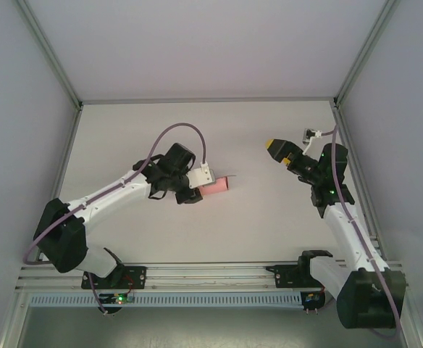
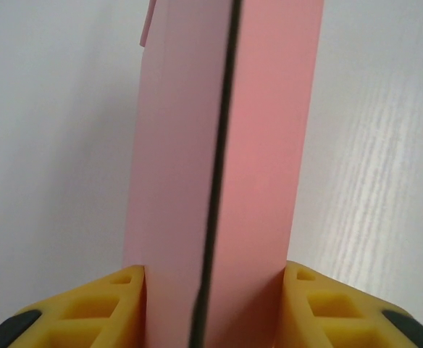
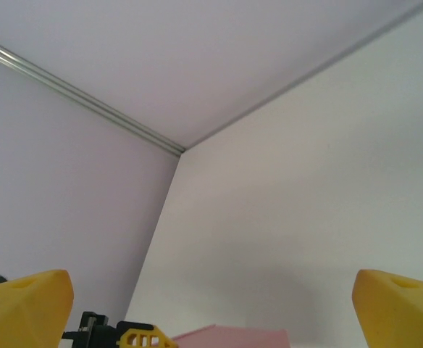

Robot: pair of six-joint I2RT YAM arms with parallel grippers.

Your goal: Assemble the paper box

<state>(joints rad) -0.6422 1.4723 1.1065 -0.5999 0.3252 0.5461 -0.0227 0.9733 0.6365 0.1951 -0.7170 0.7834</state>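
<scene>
Pink paper box (image 1: 216,186) sits clamped in the left gripper (image 2: 213,293), likely steadied for folding, while the right gripper (image 1: 277,149), spread wide and empty, hangs well apart from it.

Pink paper box (image 1: 215,186), thin card, folded into a long narrow form. Two long panels meet along a dark seam, and a small flap juts at the far end. It is near the middle of the table (image 1: 269,232), slightly left of centre, with one end pinched by the left gripper (image 2: 213,283).
</scene>
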